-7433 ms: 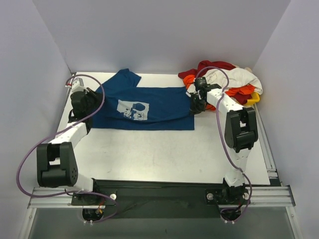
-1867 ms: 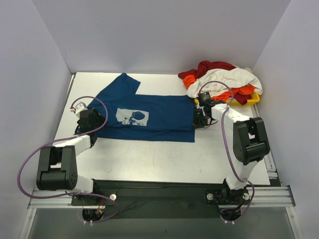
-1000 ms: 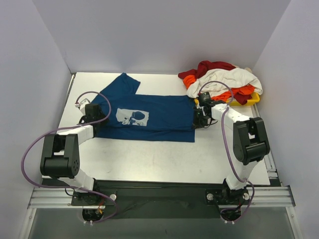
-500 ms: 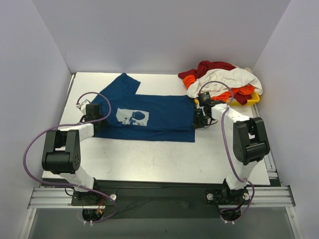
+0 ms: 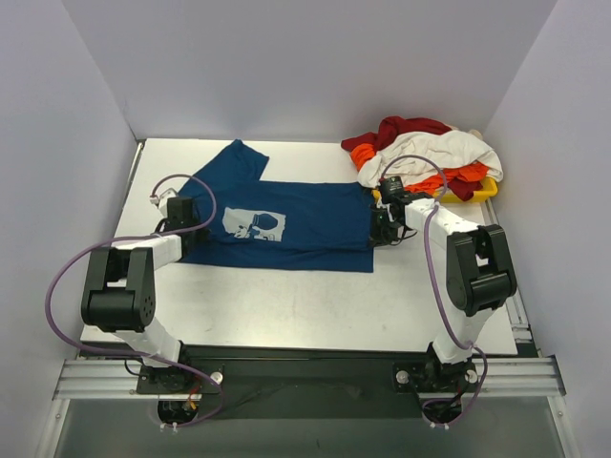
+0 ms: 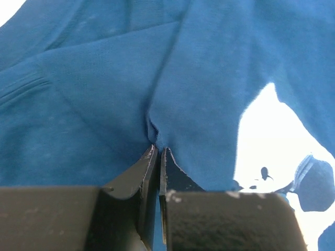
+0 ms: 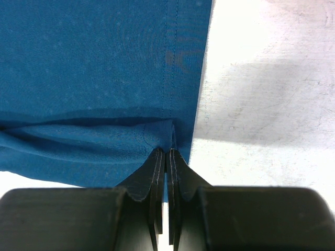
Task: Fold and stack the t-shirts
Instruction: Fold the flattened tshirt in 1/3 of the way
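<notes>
Jaws on both of my arms are closed on blue cloth.

From the top camera, my left gripper [image 5: 184,218] sits at the left end of the dark blue t-shirt [image 5: 305,215], near the shoulder. My right gripper [image 5: 379,227] sits at the right end, on the hem. The shirt lies spread flat on the table [image 5: 315,296], with its pale cartoon print [image 5: 254,225] facing up. I see only the far sleeve; whether the near one is tucked under, I cannot tell. The dark red t-shirt [image 5: 410,127], the white t-shirt [image 5: 449,151] and the orange t-shirt [image 5: 361,153] lie crumpled in one heap at the far right, over a yellow tray [image 5: 487,188], just beyond my right gripper.

From the left wrist camera, my two fingers stand almost together, and a small pucker of blue cloth is gathered at their tips. I judge that they pinch it. Bright table shows at the top left, past the cloth edge.

From the right wrist camera, my fingers are pressed together on a little fold of the hem, just beside the stitched edge. Bare table lies to the right.

I judge the task to be near its beginning. No shirt looks folded to its final shape, and no stack exists. The blue shirt is gripped at both ends, ready for a fold, and the three shirts in the heap are not yet handled.
</notes>
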`<action>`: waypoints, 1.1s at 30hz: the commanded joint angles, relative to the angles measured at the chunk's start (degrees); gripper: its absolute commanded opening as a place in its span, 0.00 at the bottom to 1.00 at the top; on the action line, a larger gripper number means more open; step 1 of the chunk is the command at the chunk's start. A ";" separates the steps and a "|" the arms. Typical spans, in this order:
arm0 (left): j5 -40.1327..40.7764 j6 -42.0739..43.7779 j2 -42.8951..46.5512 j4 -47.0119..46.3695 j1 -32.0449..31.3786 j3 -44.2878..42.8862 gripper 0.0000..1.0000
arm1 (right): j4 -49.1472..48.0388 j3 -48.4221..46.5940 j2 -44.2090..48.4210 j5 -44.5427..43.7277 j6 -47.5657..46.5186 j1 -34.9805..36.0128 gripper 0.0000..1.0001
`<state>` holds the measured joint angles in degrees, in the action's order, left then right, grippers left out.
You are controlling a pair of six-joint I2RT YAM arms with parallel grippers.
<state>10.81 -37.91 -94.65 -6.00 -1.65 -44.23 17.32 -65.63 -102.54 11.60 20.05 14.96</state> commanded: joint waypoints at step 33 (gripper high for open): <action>0.88 4.86 -11.07 4.77 -11.62 -20.28 0.00 | 2.36 -3.72 -3.63 -0.17 -0.54 -0.46 0.00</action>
<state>10.90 -32.67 -104.79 -1.19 -13.04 -61.76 17.37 -67.44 -105.75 11.62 19.97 14.96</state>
